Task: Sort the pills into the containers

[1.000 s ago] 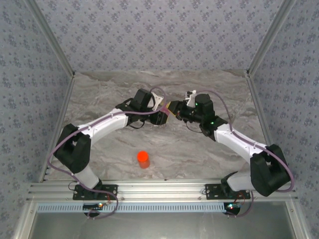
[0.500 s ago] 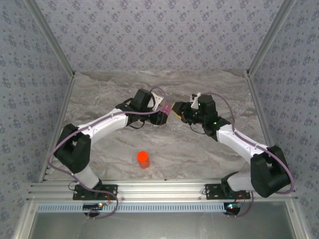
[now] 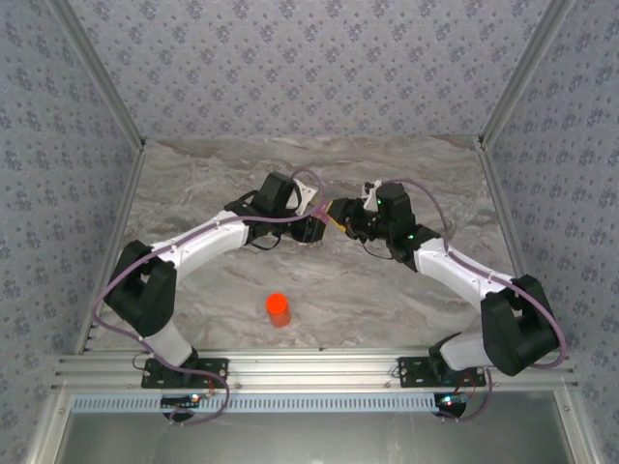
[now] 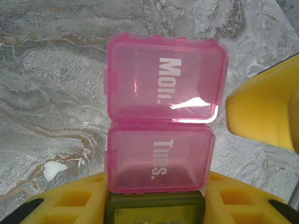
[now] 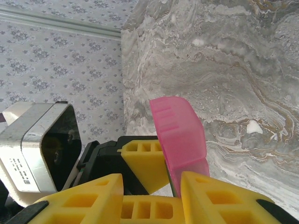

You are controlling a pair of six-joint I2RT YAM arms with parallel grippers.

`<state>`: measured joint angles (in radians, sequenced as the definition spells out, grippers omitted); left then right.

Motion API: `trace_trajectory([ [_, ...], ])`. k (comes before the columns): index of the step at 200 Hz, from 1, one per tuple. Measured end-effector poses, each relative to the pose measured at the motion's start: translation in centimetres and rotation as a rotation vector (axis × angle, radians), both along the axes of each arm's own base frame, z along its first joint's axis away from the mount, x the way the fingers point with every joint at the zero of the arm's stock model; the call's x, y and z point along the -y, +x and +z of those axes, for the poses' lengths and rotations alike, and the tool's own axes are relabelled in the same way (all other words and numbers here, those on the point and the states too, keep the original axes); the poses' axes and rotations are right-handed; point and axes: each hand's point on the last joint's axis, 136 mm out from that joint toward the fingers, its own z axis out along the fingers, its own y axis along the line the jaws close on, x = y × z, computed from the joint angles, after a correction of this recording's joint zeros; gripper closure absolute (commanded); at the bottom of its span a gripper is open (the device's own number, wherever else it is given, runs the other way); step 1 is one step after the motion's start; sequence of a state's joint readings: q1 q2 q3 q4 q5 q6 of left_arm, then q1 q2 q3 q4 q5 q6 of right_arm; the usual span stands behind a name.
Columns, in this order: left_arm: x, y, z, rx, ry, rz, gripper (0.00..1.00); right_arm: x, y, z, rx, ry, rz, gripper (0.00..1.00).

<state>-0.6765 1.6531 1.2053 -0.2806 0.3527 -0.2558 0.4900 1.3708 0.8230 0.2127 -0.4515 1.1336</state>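
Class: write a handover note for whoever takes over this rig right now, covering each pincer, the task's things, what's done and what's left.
Left pincer: shut on the box, at its green end.
Right pincer: open, at the box's pink end, no grip visible.
Bottle: upright near the bases, apart from both arms.
Done: box gripped.
Left: lids look shut, no pills in sight, and all the sorting remains.
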Motion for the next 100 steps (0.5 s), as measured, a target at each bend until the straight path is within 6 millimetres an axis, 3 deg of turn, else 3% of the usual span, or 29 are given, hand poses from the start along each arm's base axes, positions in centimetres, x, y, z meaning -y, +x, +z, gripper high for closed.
trace_trajectory([
  [100, 0.1, 0.1, 0.1, 0.005, -0.006, -0.002, 0.84, -0.5, 0.3, 1.6, 0.032, 0.016, 0.006, 0.62],
])
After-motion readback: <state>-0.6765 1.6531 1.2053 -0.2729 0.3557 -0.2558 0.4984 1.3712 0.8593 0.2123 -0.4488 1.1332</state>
